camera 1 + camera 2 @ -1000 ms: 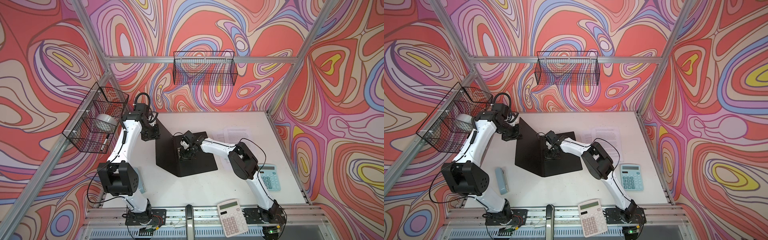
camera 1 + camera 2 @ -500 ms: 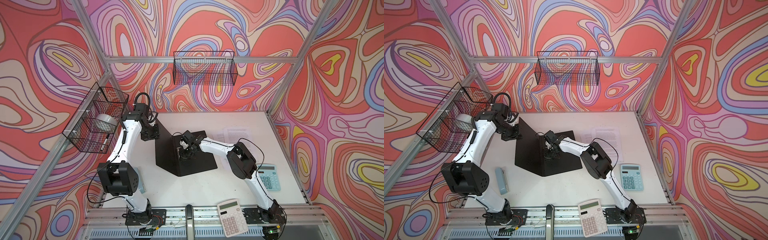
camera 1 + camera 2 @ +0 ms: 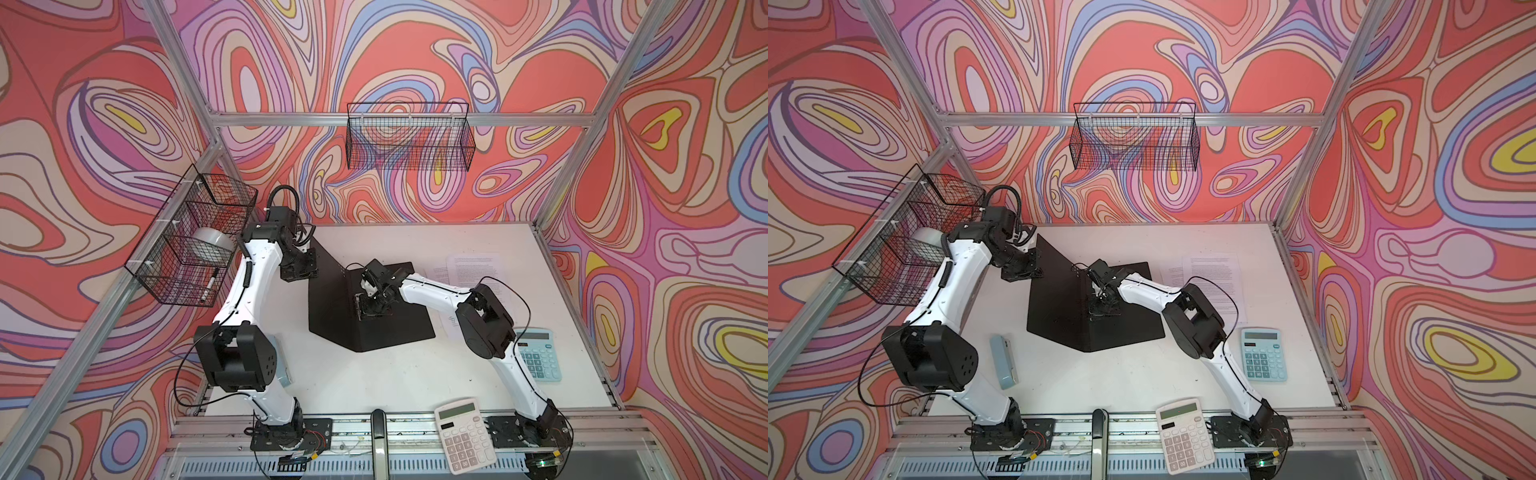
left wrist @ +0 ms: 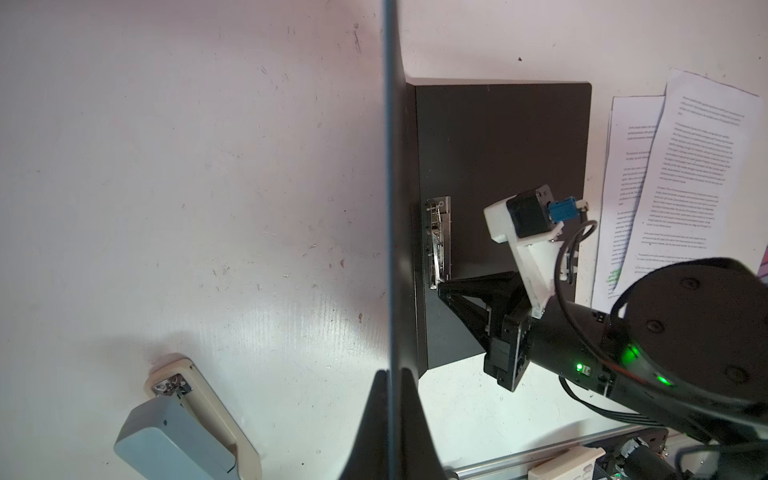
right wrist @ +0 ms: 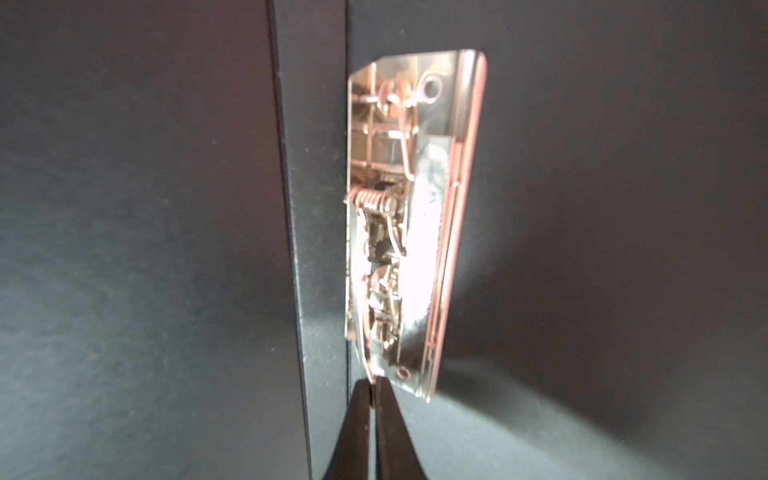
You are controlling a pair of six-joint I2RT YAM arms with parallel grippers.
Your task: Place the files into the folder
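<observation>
The folder (image 3: 399, 328) (image 3: 1129, 328) lies open in the middle of the table, black inside up. Its left cover (image 4: 388, 166) stands upright, and my left gripper (image 3: 307, 270) (image 4: 389, 374) is shut on that cover's far edge. My right gripper (image 3: 366, 296) (image 5: 372, 384) is shut on the thin lever of the metal spine clip (image 5: 415, 208) (image 4: 438, 241). The files (image 3: 473, 270) (image 4: 685, 187), white printed sheets, lie loose on the table to the right of the folder, partly under my right arm. One sheet shows a green highlighted line.
A teal calculator (image 3: 538, 353) lies at the right edge and a white calculator (image 3: 465, 434) on the front rail. A grey-blue stapler-like device (image 3: 1003, 361) lies front left. A wire basket (image 3: 195, 241) hangs on the left wall, another basket (image 3: 409, 141) on the back.
The right arm's elbow has hardly moved. Both grips and the raised cover stay as they were.
</observation>
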